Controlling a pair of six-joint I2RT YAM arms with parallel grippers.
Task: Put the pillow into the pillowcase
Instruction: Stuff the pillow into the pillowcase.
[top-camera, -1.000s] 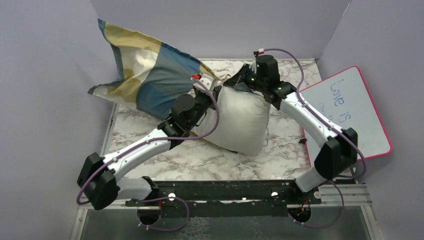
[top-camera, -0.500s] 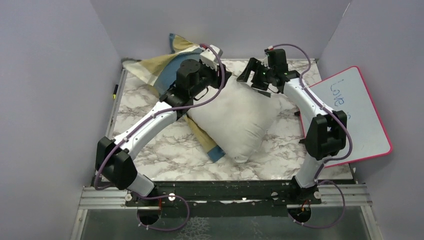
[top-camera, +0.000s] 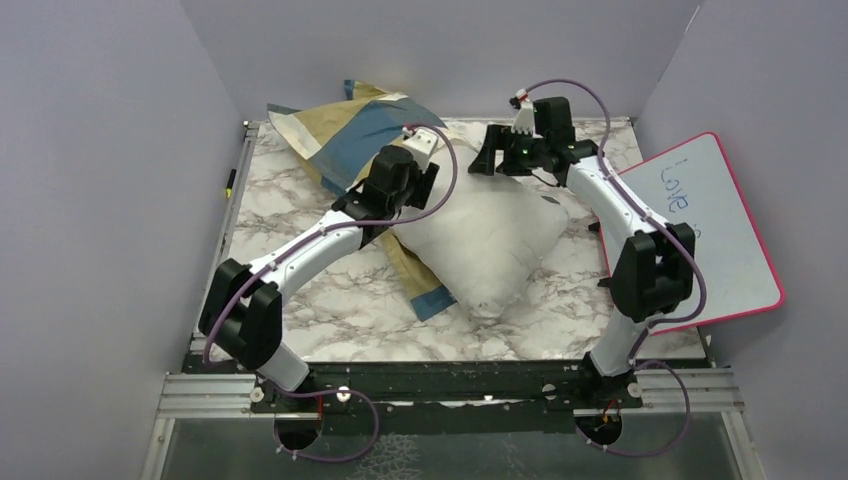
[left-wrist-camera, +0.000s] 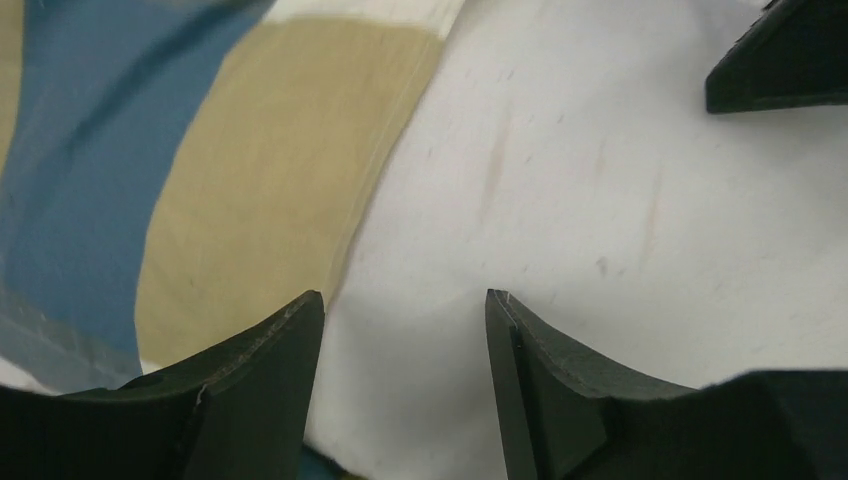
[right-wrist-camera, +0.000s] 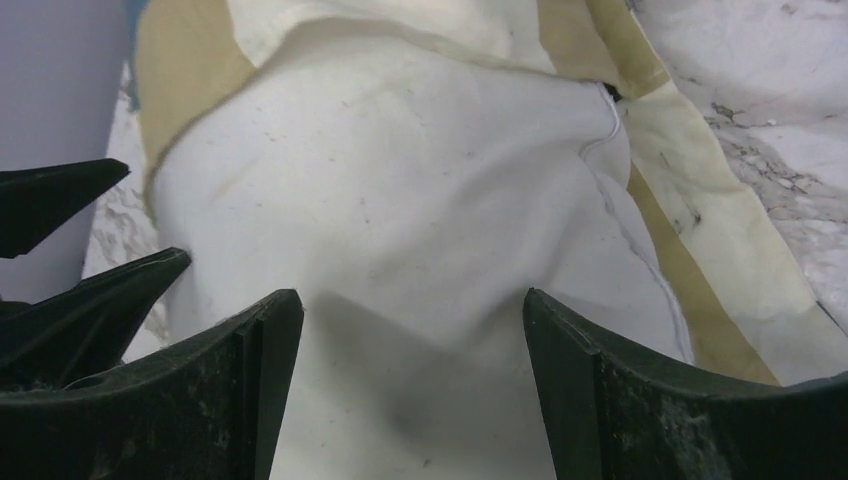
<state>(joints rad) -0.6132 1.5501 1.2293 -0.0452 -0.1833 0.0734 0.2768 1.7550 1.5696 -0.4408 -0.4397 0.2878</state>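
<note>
The off-white pillow (top-camera: 485, 240) lies on the marble table, its far end toward the back wall. The blue, tan and cream pillowcase (top-camera: 345, 135) lies crumpled behind it at the back left, and a strip of it (top-camera: 422, 288) shows under the pillow's near left edge. My left gripper (top-camera: 432, 185) hovers open over the pillow's far left corner; the left wrist view shows pillow (left-wrist-camera: 600, 180) beside pillowcase (left-wrist-camera: 200, 180) under the gripper (left-wrist-camera: 405, 310). My right gripper (top-camera: 487, 160) is open above the pillow's far end; its gripper (right-wrist-camera: 412, 310) spans bare pillow (right-wrist-camera: 420, 170), holding nothing.
A pink-rimmed whiteboard (top-camera: 712, 230) leans at the table's right edge beside the right arm. Purple walls close in the back and both sides. A small marker (top-camera: 230, 181) lies by the left table edge.
Both grippers went from shut to open. The pillowcase, held up at the back left a second ago, has dropped onto the table. The pillow has settled flatter, and both arms have shifted.
</note>
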